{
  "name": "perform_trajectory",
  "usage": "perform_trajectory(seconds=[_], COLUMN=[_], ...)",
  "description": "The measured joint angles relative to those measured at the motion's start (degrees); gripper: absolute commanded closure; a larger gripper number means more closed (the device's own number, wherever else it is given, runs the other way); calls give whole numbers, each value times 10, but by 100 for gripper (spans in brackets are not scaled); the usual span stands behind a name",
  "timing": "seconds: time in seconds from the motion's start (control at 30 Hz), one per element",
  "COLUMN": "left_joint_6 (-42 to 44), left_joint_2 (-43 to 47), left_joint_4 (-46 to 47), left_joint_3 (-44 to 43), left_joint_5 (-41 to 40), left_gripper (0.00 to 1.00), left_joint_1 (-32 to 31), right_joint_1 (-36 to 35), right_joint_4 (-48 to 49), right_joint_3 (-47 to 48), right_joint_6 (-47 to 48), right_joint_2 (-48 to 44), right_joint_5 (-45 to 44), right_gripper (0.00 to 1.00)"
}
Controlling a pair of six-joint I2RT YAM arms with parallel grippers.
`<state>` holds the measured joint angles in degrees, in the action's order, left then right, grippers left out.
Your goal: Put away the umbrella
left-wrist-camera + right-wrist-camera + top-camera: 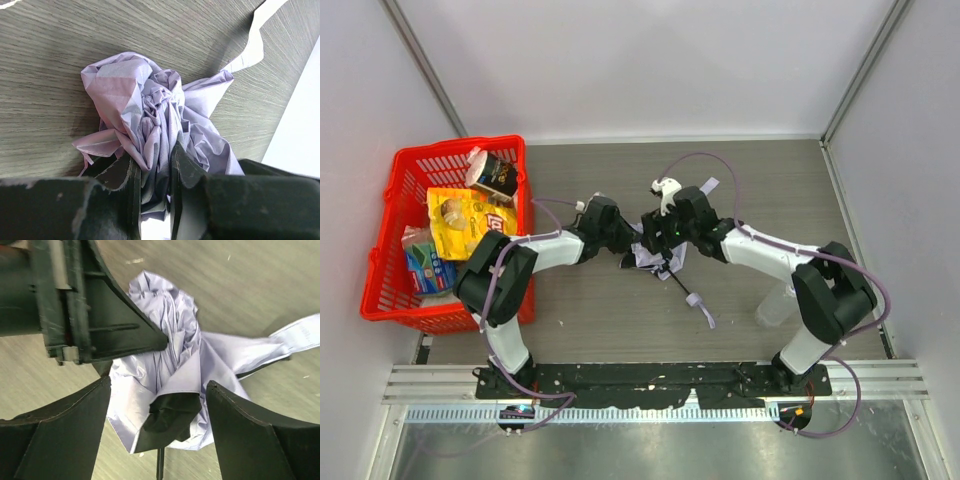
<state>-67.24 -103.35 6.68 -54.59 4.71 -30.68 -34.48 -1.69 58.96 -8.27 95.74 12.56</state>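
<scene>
The umbrella (650, 262) lies collapsed in the middle of the table, its lavender-grey canopy crumpled. Its thin black shaft (677, 283) runs toward the near right to the small grey handle (694, 299) with the wrist strap (708, 319). My left gripper (623, 240) is shut on a bunch of canopy fabric (150, 100), pinched between its fingers (182, 175). My right gripper (159, 385) is open, one finger on each side of the canopy (225, 352), just above it; the shaft (160, 465) shows below. In the top view it (658, 238) faces the left gripper.
A red basket (390, 290) holding snack packs stands at the left. A clear plastic cup (775, 305) lies by the right arm. A loose lavender tie strap (710, 186) trails behind the umbrella. Walls close the left, back and right sides.
</scene>
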Motion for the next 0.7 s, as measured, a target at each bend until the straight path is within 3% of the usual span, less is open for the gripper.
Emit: perform_trajectory(seconds=[0.17, 0.53, 0.7], left_joint_6=[2, -3, -11], left_joint_2=[0, -4, -6], left_joint_4=[1, -9, -20], left_joint_3=[1, -5, -11], left_joint_5=[9, 18, 21], left_gripper=[100, 100, 100], left_joint_1=[1, 3, 4], right_joint_1=[-61, -154, -183], right_joint_4=[32, 123, 167], right_joint_3=[-7, -63, -71], right_joint_6=[77, 185, 191], right_joint_2=[-31, 52, 89], right_joint_5=[-101, -249, -336], right_gripper=[18, 21, 32])
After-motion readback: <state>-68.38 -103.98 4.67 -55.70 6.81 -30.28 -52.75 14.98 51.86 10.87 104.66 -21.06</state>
